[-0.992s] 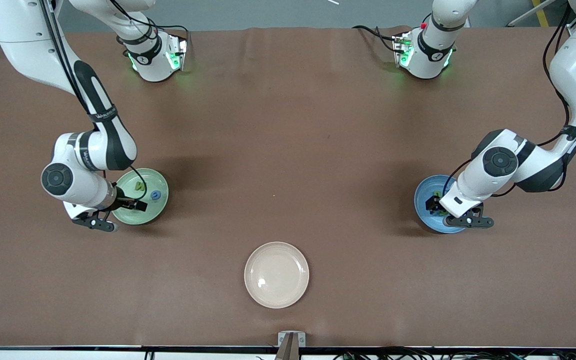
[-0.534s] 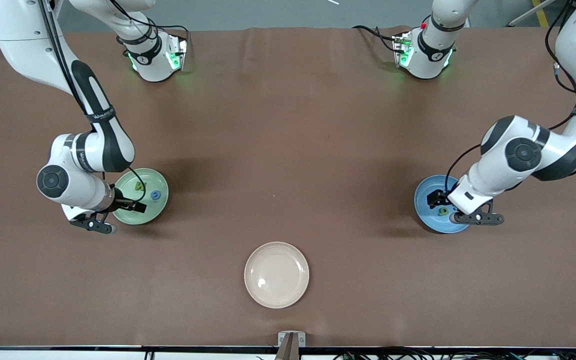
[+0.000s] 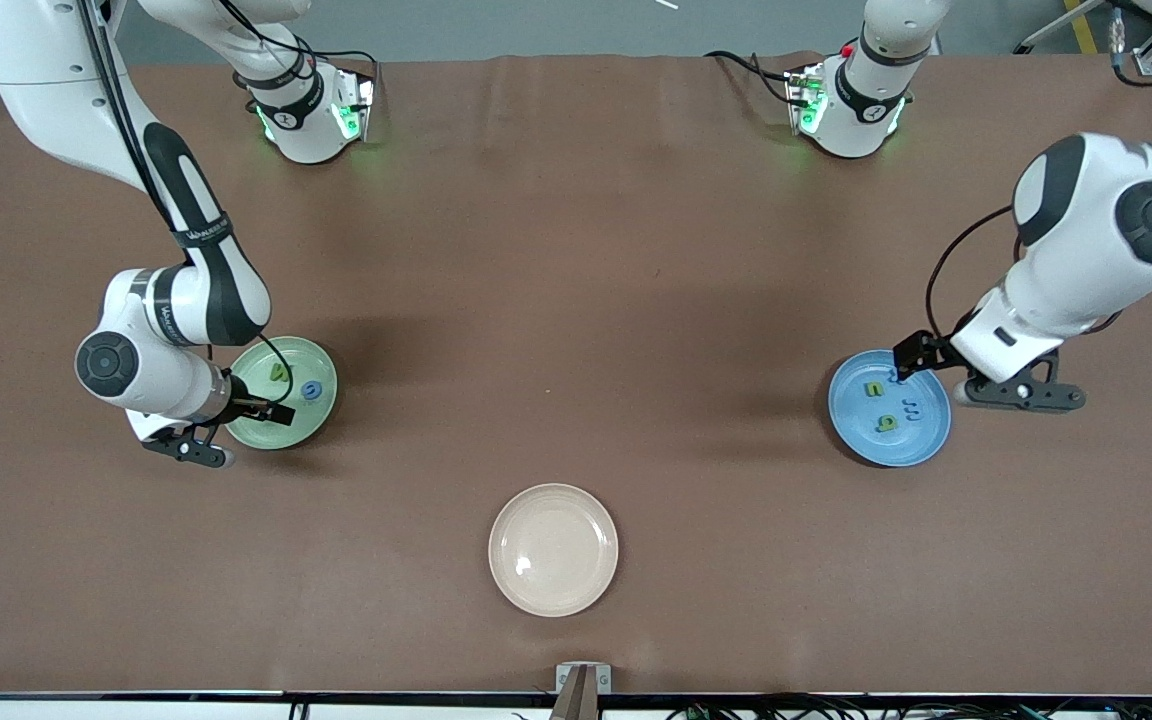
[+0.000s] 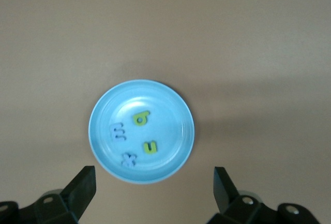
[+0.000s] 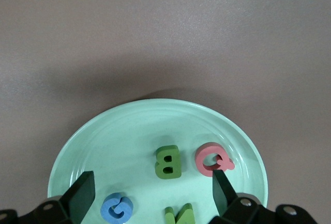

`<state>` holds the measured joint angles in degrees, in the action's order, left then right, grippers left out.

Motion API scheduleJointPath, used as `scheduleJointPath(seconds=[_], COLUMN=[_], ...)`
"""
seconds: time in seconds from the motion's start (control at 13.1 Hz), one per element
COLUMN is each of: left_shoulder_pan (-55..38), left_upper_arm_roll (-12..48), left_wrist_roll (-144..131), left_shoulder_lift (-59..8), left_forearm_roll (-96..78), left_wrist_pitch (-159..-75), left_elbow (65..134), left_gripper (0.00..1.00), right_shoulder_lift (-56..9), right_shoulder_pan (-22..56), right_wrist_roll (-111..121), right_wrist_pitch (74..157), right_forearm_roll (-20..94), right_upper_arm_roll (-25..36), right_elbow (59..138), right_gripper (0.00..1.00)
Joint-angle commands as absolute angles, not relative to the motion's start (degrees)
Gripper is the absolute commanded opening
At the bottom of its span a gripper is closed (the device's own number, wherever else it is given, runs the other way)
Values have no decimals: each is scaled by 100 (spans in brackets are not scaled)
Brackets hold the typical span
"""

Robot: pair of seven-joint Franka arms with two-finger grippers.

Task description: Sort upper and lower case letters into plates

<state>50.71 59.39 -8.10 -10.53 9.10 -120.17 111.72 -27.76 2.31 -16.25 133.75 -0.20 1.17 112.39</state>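
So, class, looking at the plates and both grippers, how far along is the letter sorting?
Done: four capitals, B, Q, G and M, lie in the mint green plate; four lower-case letters lie in the blue plate.

In hand: nothing. The left gripper is open above the blue plate, the right gripper open low over the mint one.

Left: apparently nothing; the cream plate holds no letters.

I read on mint plate (image 5: 103, 141): green B (image 5: 168, 162) | pink-red Q (image 5: 213, 159) | blue G (image 5: 117, 208) | green M (image 5: 180, 215), cut off | on blue plate (image 4: 176, 110): green b (image 4: 140, 118) | green u (image 4: 149, 147) | blue m (image 4: 118, 131) | blue x (image 4: 128, 158)
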Motion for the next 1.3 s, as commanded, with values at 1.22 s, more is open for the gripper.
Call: scheduleJointPath(seconds=[1.22], left_shoulder_pan=[5071], left_upper_arm_roll=[5221], left_wrist_roll=[-571], left_shoulder_lift=[18], left_forearm_roll=[-140], left_wrist_pitch=[-9483], left_elbow=[9388], left_gripper=[100], right_shoulder_lift=[-2426], right_shoulder_pan=[-193], right_wrist_roll=[113], right_wrist_pitch=[9321], right_forearm_roll=[53], right_upper_arm_roll=[123], right_elbow=[8503], right_gripper=[100])
